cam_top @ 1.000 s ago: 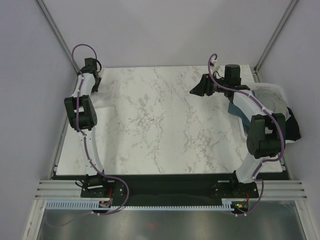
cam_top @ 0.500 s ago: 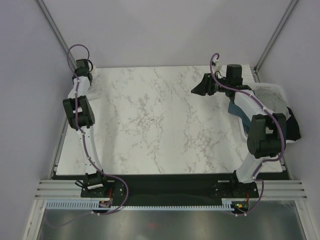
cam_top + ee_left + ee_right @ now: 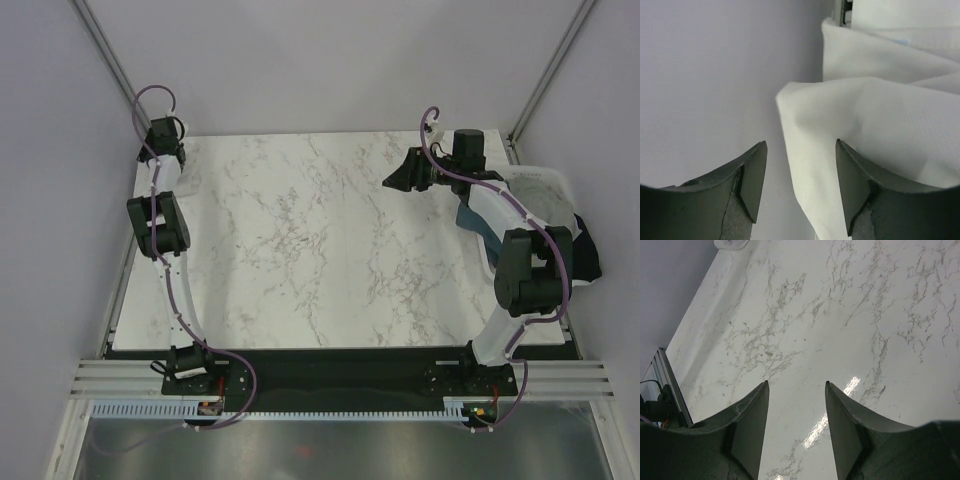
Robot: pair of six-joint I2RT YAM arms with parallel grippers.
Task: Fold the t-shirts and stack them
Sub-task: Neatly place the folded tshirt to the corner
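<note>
The white t-shirt (image 3: 880, 135) lay in loose folds at the far left corner of the desk (image 3: 320, 250), against the wall. Your left hand (image 3: 800, 145) stood open at its edge, fingers parted with the cloth's corner showing between them, gripping nothing. On the right side, a teal-blue t-shirt (image 3: 472, 218) and a black t-shirt (image 3: 588, 255) sat by the white plastic bin (image 3: 545, 182), partly hidden by your right arm. Your right hand (image 3: 796, 385) hung open above the marble at the far right, holding nothing.
</note>
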